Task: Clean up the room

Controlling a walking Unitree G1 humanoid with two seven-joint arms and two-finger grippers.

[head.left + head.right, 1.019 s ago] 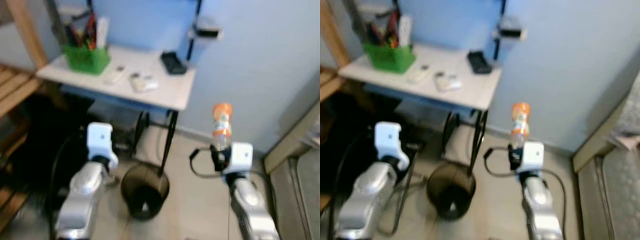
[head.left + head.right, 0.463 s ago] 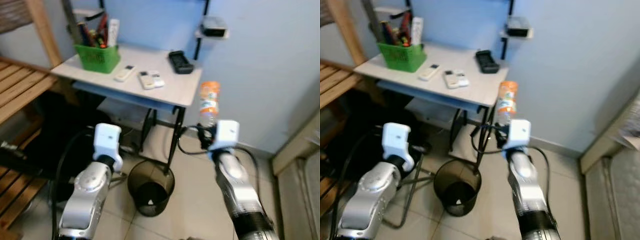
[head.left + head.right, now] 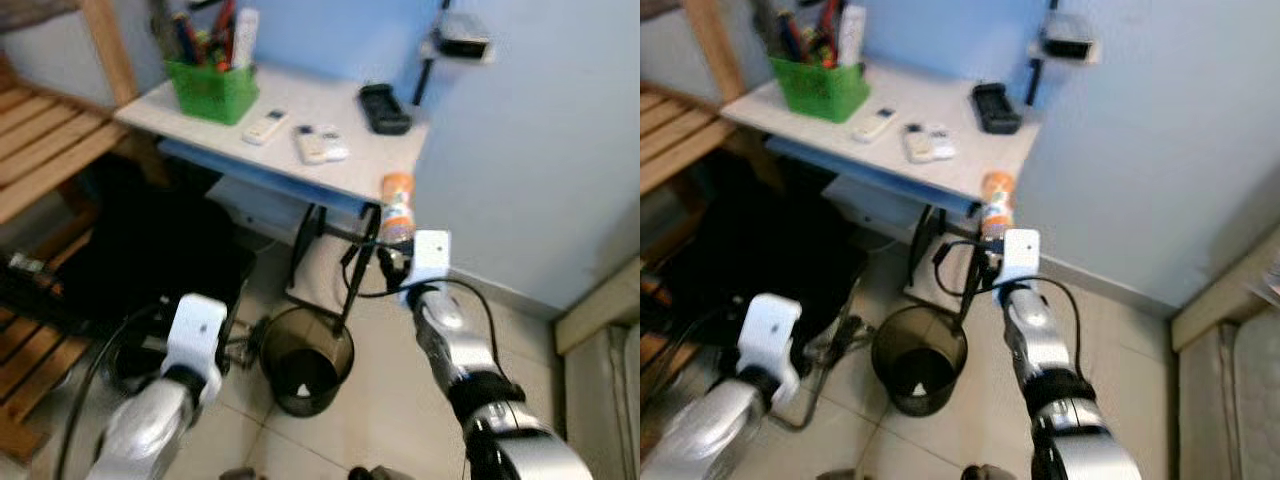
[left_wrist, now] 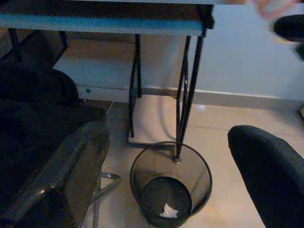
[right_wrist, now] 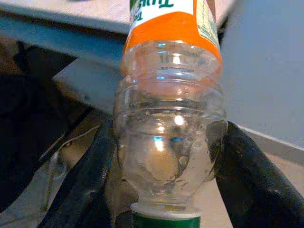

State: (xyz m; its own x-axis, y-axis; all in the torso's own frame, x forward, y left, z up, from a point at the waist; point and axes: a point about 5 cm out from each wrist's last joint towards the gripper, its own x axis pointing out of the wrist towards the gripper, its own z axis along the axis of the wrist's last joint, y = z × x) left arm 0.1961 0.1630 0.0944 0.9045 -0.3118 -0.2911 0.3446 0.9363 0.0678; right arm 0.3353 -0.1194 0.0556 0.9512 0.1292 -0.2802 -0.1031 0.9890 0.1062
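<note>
Clear plastic bottle (image 5: 169, 118), empty: judged light, crushable, slick. Right gripper (image 5: 166, 156) jaws clamped near its neck; left gripper (image 4: 166, 175) jaws apart.

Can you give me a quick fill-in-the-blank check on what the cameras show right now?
1. The right gripper holds a clear plastic ____ with an orange label.
2. The bin on the floor stands beside a leg of the ____.
3. The basket of pens on the table is ____ in colour.
4. The left gripper's fingers are ____.

Missing words: bottle; table; green; open
</note>
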